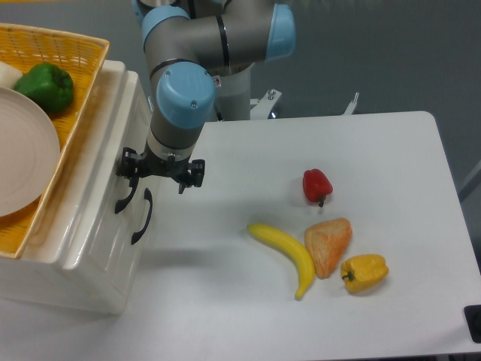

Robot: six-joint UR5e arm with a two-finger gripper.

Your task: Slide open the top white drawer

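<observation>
Gripper at the drawer front

Gripper (154, 174) hangs beside the white cabinet (90, 263) at the left of the table (391, 165), its black fingers (129, 167) reaching the upper curved handle (124, 197). The fingers are spread wide. The top white drawer (113, 143) sits at the cabinet's upper front, with the lower handle (143, 218) just beside the upper one. A wicker basket (75, 53) on top holds a plate (22, 158) and a green pepper (46, 86). On the table lie a red pepper (316, 185), banana (285, 252), orange wedge (328, 244) and yellow pepper (365, 272).
</observation>
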